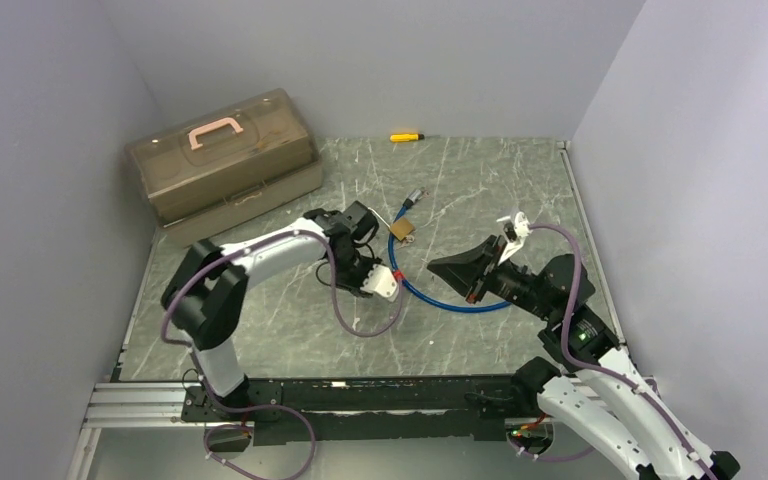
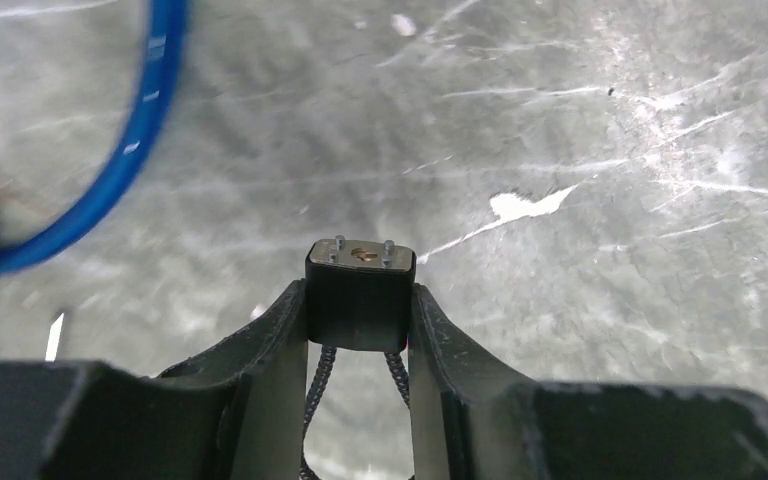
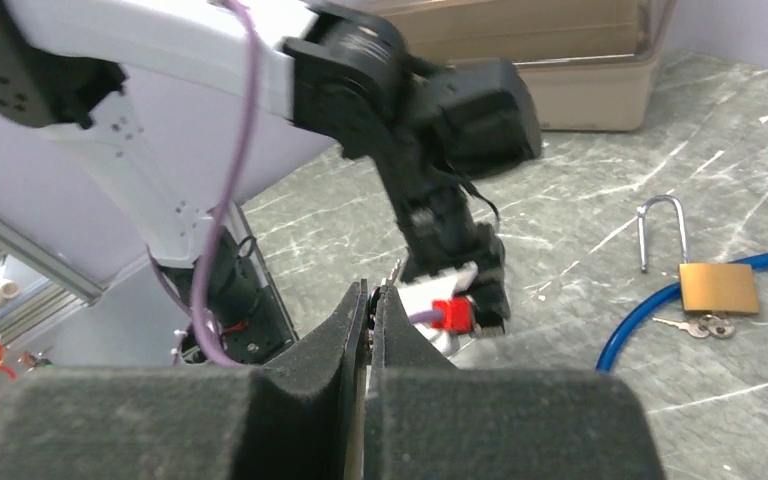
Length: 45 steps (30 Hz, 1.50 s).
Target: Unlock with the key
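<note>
My left gripper [image 2: 360,295] is shut on a small black lock [image 2: 360,305]. The lock's metal face with a brass keyhole is visible to the wrist camera, and a braided cord loop hangs from it between the fingers. In the top view the left gripper [image 1: 378,282] hovers low over the table, just left of the blue cable. My right gripper [image 3: 372,292] is shut on the key [image 3: 396,272]; only a thin metal tip shows past the pads. The right gripper [image 1: 442,267] points left at the left gripper, a short gap away.
A brass padlock [image 3: 718,287] with small keys [image 3: 705,326] lies on a blue cable loop [image 1: 440,298] behind the grippers. A tan toolbox [image 1: 222,165] stands at the back left. A yellow screwdriver [image 1: 406,137] lies at the back wall. Walls close three sides.
</note>
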Tool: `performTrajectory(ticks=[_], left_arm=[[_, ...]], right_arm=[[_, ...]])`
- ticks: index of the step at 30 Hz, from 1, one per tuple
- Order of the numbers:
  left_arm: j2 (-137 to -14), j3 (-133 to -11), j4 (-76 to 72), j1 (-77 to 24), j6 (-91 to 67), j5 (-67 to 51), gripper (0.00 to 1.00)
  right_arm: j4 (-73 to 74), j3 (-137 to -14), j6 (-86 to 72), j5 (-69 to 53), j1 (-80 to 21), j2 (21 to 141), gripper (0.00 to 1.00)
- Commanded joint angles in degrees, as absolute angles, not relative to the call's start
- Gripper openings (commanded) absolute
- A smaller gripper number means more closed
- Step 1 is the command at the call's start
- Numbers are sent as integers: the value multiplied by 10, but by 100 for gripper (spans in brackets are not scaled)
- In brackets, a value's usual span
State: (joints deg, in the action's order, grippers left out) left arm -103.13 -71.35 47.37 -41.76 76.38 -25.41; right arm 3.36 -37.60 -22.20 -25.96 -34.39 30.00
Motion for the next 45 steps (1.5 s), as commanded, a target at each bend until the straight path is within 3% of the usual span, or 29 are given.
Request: performTrajectory(ticks=[1,5,9,13,22,33,41,45], left_arm=[[-922,-767,491,-426,688,-202,0],[-828,-835,584,-411,694,-229,0],[-651,-810,554,-408,742,-336,0],[-521,-784,487,-451,730,-355,0],[-473,-842,499,-459,653,-471,0],[-445,-792,418,-445,608,-528,0],[-438,-758,371,-441,566,-519,0],[-450,-750,331,-441,538,-432,0]], right_arm=[[18,-421,-199,-247,-328,321,0],[20,-443,-190,-267,-314,334,0],[4,-458,-183,-313,-308,351,0],[-31,-472,-152,-376,-305,376,0],[-88,-495,-120,-459,-302,421,0],[-82,-528,-101,-500,-302,454,0],[-93,-525,-104,-513,-303,453,0],[-102,-518,-110,-522,-303,446,0]])
